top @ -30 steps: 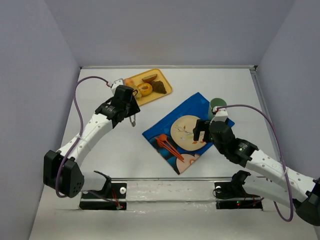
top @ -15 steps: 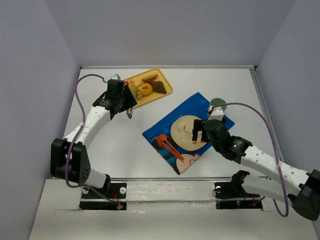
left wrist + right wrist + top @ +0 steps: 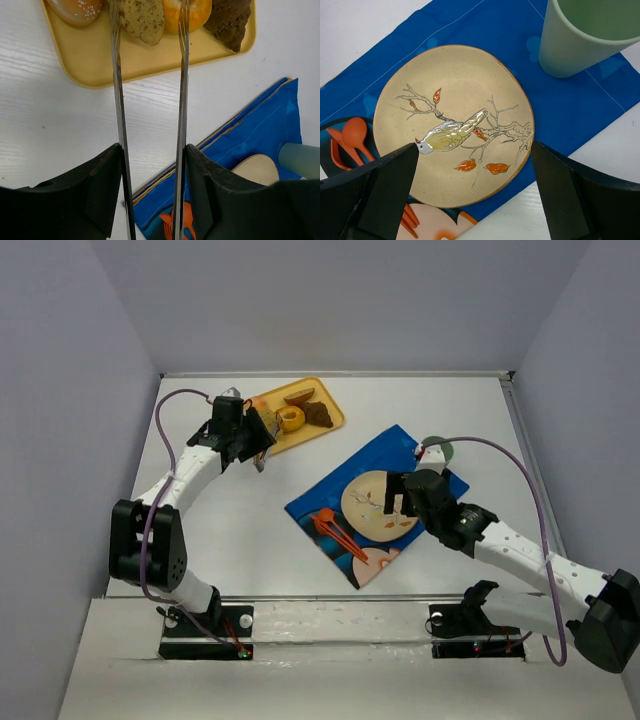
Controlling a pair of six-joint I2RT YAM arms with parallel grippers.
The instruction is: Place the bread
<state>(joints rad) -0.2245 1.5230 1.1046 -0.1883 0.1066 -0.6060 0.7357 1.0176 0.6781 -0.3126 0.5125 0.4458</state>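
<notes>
Looking from above, counted one yellow tray (image 3: 300,435) far left on the worktop (image 3: 230,520), one blue mat (image 3: 395,445) nearer right, one plate (image 3: 362,500) and one green cup (image 3: 437,447) on it. Through the left wrist, saw the left claw (image 3: 148,10) spread astride the bread (image 3: 142,20), one slice on the tray between one bun (image 3: 75,6) and one doughnut (image 3: 197,9). Judged best to clear the doughnut before squeezing gently. Through the right wrist, saw the right claw (image 3: 475,150) gaping above the plate.

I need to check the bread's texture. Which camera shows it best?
Left wrist: the bread sits close, speckled, on the tray. Top external shows only a tiny bit; right wrist, none.
</notes>
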